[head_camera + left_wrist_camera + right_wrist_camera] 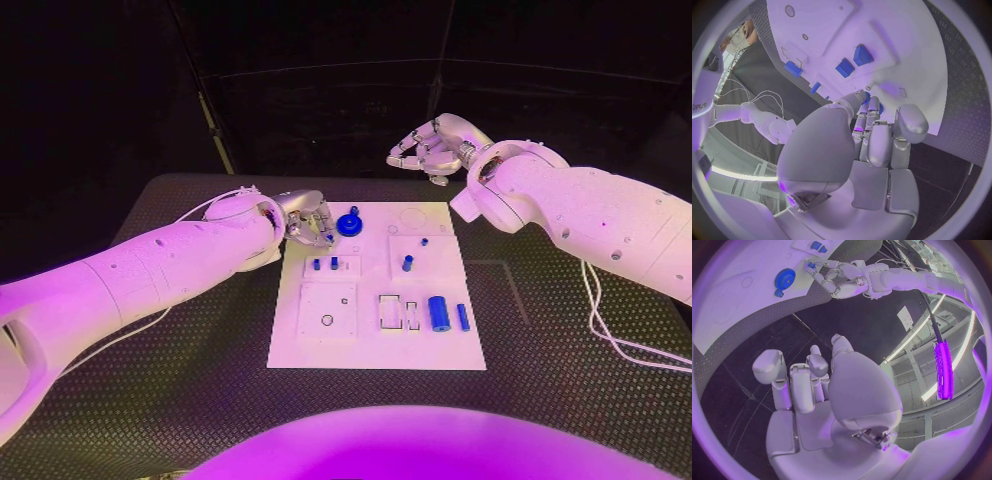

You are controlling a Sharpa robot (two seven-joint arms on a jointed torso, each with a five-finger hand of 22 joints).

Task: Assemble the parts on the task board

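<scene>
Left hand point(303, 216) holds a small blue part beside the blue gear point(349, 223); right hand point(428, 150) hovers, holding nothing.

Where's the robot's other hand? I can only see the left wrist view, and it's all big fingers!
Observer: The right hand is raised beyond the far end of the task board, away from the parts.
Operator: Is it carrying anything?
Observer: No. In the right wrist view its fingers hold nothing.
Operator: What's that blue bit peeking out in front of me?
Observer: A blue gear, right beside the left hand at the board's far end.
</scene>
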